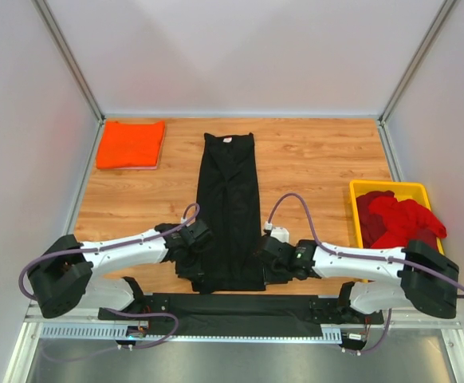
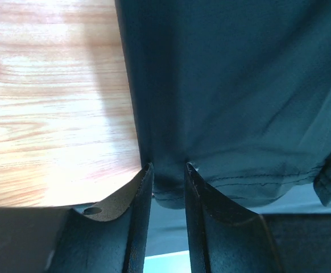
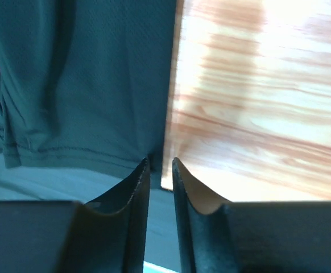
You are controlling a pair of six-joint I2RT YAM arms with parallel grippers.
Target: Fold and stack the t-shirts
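Top external: black t-shirt (image 1: 230,199) strip, near hem at my part-open left gripper (image 2: 168,170), right gripper (image 3: 160,165) narrow at its corner, grip unclear, table (image 1: 320,159) showing both sides.

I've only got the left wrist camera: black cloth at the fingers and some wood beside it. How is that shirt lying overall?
Observer: The black shirt lies as a long narrow strip down the middle of the table, collar end far, hem near the arms.
Operator: Where's the right gripper?
Observer: The right gripper is at the hem's right corner, mirroring the left gripper at the hem's left corner.
Operator: Is anything folded already?
Observer: Yes, an orange shirt lies folded at the table's far left corner.
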